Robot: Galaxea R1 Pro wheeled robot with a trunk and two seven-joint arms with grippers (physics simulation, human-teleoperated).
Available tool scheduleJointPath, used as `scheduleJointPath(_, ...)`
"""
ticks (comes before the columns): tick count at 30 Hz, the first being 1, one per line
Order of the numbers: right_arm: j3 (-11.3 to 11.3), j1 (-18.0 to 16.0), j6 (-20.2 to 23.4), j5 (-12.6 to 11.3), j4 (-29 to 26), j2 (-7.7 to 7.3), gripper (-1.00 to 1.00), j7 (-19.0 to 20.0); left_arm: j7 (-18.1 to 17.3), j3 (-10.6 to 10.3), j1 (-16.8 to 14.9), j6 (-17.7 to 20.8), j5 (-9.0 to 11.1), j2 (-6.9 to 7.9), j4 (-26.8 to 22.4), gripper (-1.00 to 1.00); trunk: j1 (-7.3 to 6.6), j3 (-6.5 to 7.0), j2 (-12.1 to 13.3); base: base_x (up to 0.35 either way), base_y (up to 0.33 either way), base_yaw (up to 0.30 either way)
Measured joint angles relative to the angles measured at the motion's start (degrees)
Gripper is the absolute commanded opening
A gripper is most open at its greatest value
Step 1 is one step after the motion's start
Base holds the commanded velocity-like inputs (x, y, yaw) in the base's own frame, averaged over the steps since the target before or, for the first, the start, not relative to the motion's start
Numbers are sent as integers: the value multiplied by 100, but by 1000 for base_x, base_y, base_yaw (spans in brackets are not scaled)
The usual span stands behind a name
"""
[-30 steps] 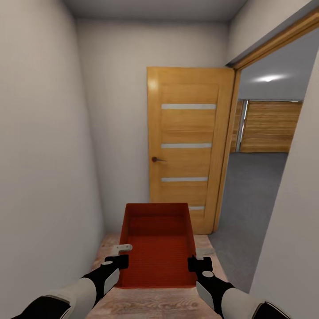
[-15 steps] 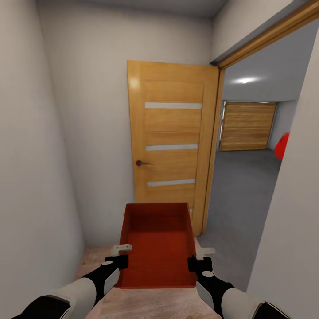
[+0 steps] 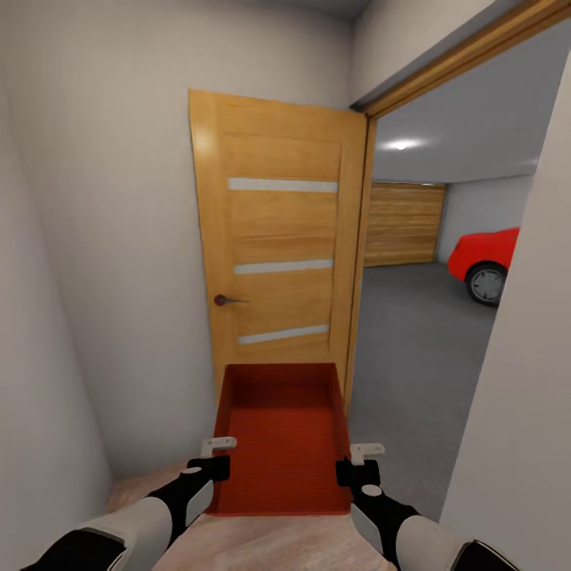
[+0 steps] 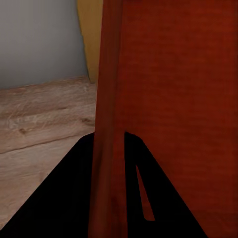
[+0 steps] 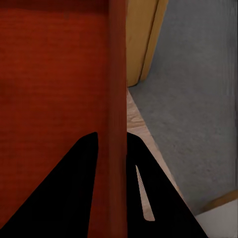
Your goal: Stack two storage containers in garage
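I hold one orange-red storage container (image 3: 281,432) level in front of me, above the light wood plank floor (image 3: 262,543) of a narrow passage. My left gripper (image 3: 216,458) is shut on its left wall (image 4: 106,124), and my right gripper (image 3: 354,462) is shut on its right wall (image 5: 116,114). In both wrist views the ribbed wall runs between the dark fingers. Through the open doorway at the right lies the garage with its grey concrete floor (image 3: 412,349).
A light-wood door (image 3: 274,246) with frosted strips stands open straight ahead, against the white wall. A red car (image 3: 484,258) and a wooden garage door (image 3: 404,224) show inside the garage. White walls close in at the left and at the near right.
The whole view has swung to the right, so the door sits further left and more of the garage shows, including the red car. The container and both grippers keep their places in the picture.
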Motion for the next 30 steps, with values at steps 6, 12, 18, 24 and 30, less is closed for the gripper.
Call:
scheduleJointPath(6,-8,0,1,-3,1,0,-100,2,3,1,0,20,-9,1,-15,-100,0,-11,0,306,190,-273)
scheduleJointPath(12,-18,1,0,-3,2,-3,-100,11,9,-5,1,32,-11,-2,-25,-100,3,-23,1,123,81,-273)
scheduleJointPath(18,-28,0,0,-4,3,-4,-100,16,14,-15,1,49,-10,-2,-41,-100,3,-34,1,9,6,-273)
scheduleJointPath(24,-28,0,-1,-5,3,-4,-100,17,14,-16,1,51,-9,-2,-43,-100,3,-46,1,4,0,-273)
scheduleJointPath(30,-26,-2,0,-5,1,-5,-100,16,15,-13,0,48,-10,-2,-42,-100,1,-57,0,175,142,-264)
